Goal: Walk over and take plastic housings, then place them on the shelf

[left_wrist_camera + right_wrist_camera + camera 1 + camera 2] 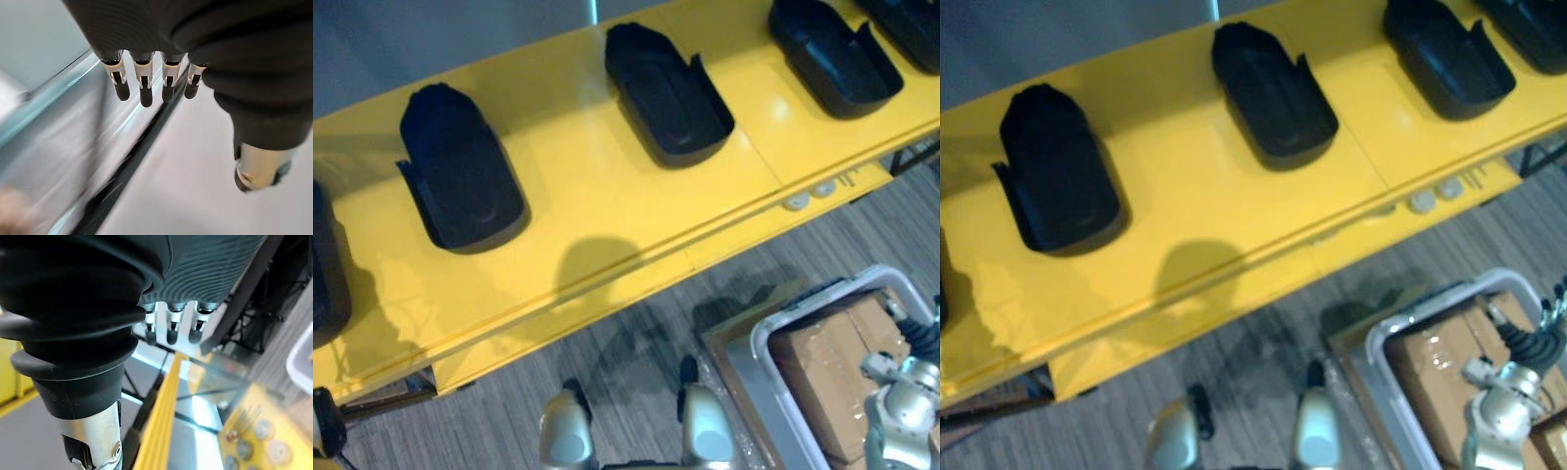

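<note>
Left eye view: black plastic housings, three whole ones, sit spaced along the yellow shelf. There's bare yellow between them and the front edge is free; two more are cut off at the ends. Lower right is a grey bin of cardboard boxes (partly out of frame).

Left wrist view: left hand, fingers straight and empty, with the background blurred.

Right wrist view: right hand, fingers loose and empty, over a yellow rail.

overhead glare on the yellow shelf, soft shadows beside housings.
</note>
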